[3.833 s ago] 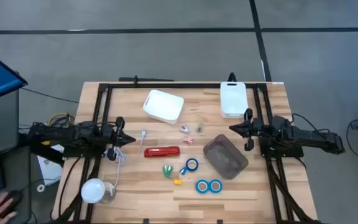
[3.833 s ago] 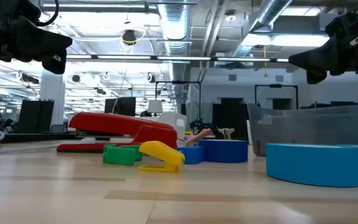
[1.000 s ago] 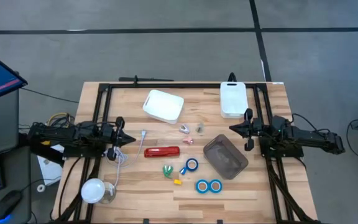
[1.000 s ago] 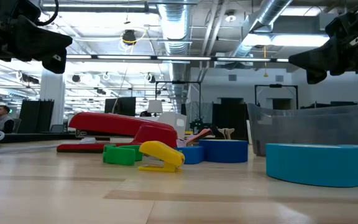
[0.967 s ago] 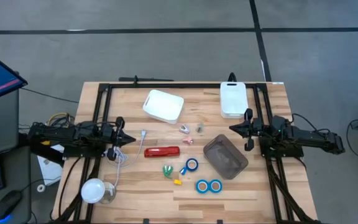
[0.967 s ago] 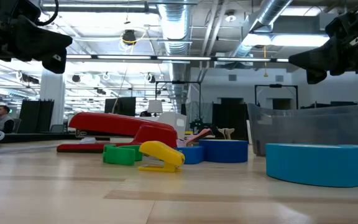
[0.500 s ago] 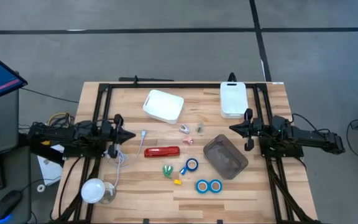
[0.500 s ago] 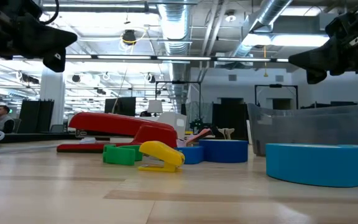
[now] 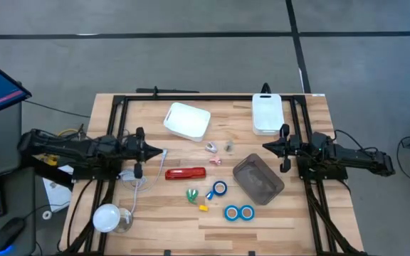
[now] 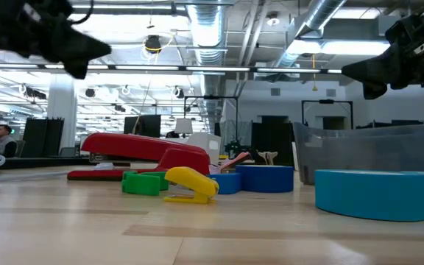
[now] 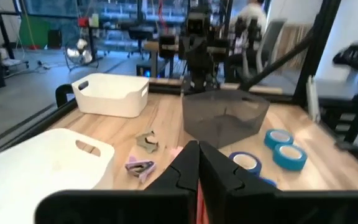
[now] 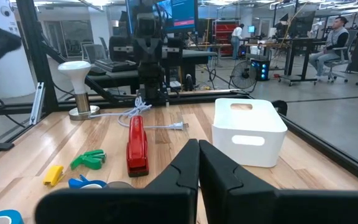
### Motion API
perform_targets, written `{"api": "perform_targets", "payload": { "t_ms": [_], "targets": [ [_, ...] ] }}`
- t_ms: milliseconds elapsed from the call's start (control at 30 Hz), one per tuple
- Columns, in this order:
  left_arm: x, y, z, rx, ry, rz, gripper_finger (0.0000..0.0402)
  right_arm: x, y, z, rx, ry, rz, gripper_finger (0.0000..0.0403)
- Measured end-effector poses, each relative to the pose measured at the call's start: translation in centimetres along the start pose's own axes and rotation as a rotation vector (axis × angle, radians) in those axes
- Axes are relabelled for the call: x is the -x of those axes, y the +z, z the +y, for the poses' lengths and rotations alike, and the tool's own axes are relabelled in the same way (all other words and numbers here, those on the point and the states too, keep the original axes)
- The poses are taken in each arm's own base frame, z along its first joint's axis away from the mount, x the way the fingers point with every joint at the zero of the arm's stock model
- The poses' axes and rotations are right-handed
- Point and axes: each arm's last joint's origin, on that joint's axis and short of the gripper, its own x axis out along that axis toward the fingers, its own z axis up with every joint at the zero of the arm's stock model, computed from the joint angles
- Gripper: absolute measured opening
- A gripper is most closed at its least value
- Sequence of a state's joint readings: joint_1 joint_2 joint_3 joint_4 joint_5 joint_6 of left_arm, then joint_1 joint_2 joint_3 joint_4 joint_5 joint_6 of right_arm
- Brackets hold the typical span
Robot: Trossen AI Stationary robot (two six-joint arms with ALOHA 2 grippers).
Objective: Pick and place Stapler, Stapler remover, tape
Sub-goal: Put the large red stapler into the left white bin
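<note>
Left gripper (image 9: 164,152) advanced toward 3 o'clock, over counter (image 9: 148,213), closer to stapler (image 9: 185,173); fingers closed.

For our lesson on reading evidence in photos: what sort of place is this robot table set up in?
Probably an open lab or workshop: a wooden table on a bare grey floor, exposed ceiling ducts overhead, and more desks with seated people in the room behind.

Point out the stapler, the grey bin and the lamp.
stapler (image 9: 185,173), high view, middle of its red body
grey bin (image 9: 258,179), high view, its floor
lamp (image 9: 107,217), high view, its white round top
</note>
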State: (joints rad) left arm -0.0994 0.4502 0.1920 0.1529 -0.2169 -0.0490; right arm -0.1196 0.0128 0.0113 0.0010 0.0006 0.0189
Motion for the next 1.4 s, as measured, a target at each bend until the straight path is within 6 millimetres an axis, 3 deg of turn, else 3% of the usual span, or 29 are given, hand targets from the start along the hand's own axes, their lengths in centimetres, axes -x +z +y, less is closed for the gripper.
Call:
{"api": "perform_targets", "payload": {
  "t_ms": [200, 400, 567, 800, 933, 1200, 1400],
  "targets": [
    [-3.5, 2.2, -0.9, -0.094, 0.008, 0.128, 0.0002, 0.0, 0.0, 0.0, 0.000, 0.000, 0.000, 0.0000],
    [-7.5, 2.2, -1.3, -0.228, 0.143, 0.296, 0.0002, 0.0, 0.0, 0.0, 0.000, 0.000, 0.000, 0.0000],
    [-9.7, 2.6, -1.9, -0.256, 0.127, 0.454, 0.0002, 0.0, 0.0, 0.0, 0.000, 0.000, 0.001, 0.0000],
    [-10.8, 4.5, -2.3, -0.229, 0.089, 0.623, 0.0002, 0.0, 0.0, 0.0, 0.000, 0.000, 0.001, 0.0000],
    [-11.2, 5.1, -2.4, -0.217, 0.059, 0.634, 0.0002, 0.0, 0.0, 0.0, 0.000, 0.000, 0.002, 0.0000],
    [-11.7, 4.5, -2.6, -0.215, 0.036, 0.656, 0.0005, 0.0, 0.0, 0.0, 0.002, 0.000, 0.002, 0.0000],
    [-12.4, 3.6, -2.7, -0.161, 0.020, 0.694, 0.0051, 0.0, 0.0, 0.0, 0.002, -0.001, 0.007, 0.0000]
  ]
}}
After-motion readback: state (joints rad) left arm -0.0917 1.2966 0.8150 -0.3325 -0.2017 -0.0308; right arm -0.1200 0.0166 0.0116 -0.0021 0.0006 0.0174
